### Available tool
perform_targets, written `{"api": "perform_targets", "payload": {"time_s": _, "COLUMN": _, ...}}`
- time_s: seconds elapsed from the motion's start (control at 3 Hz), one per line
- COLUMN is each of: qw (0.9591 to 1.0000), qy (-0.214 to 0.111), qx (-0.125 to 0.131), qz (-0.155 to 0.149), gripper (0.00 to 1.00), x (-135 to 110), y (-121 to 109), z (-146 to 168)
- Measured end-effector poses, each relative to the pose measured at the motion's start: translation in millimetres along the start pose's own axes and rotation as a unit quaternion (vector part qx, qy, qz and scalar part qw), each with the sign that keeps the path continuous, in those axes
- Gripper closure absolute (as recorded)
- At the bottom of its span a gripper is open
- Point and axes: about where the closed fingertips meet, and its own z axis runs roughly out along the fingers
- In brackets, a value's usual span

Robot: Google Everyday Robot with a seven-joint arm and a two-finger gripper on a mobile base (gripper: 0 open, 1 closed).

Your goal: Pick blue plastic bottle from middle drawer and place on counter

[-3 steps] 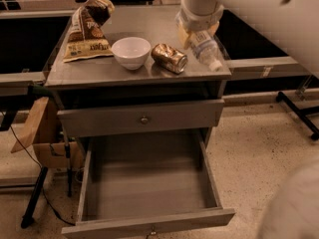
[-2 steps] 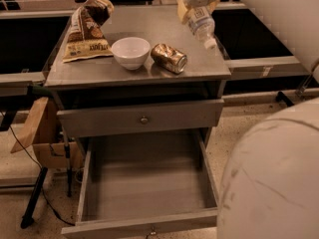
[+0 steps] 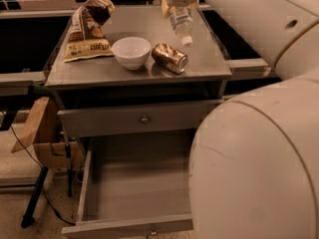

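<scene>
The wide cream shell of my own arm (image 3: 259,173) fills the near right. Beside it the wide grey metal middle drawer (image 3: 134,183) stands pulled out, its flat bottom bare where I can see it. Above that is the shut grey upper drawer with a small brass knob (image 3: 144,119), and to the left of the cabinet a brown cardboard box (image 3: 42,133) leans.

Next comes the flat brushed grey steel counter (image 3: 209,63). Near its middle sit a round white bowl (image 3: 131,52) and, just to its right, a crushed brown-gold metal can (image 3: 170,58) lying on its side. A crumpled brown and yellow snack bag (image 3: 88,29) lies on the far left.

Farthest back, my gripper (image 3: 178,8) hangs over the counter's far right part, clamped on the small clear blue plastic bottle (image 3: 180,21). The bottle's long axis runs about halfway between upright and level, with its white screw cap pointing down toward the steel, just behind the can. I cannot tell whether the cap touches the counter.
</scene>
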Motion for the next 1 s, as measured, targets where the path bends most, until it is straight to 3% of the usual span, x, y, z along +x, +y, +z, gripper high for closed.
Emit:
{"api": "perform_targets", "payload": {"time_s": 0.33, "qw": 0.9999, "qy": 0.013, "qx": 0.009, "qz": 0.003, "gripper": 1.0, "x": 7.3, "y": 17.0, "z": 43.3}}
{"api": "perform_targets", "payload": {"time_s": 0.67, "qw": 0.9989, "qy": 0.026, "qx": 0.036, "qz": -0.017, "gripper": 1.0, "x": 12.7, "y": 27.5, "z": 65.3}}
{"api": "perform_targets", "payload": {"time_s": 1.0, "qw": 0.9955, "qy": 0.01, "qx": 0.076, "qz": -0.055, "gripper": 1.0, "x": 9.5, "y": 43.7, "z": 76.0}}
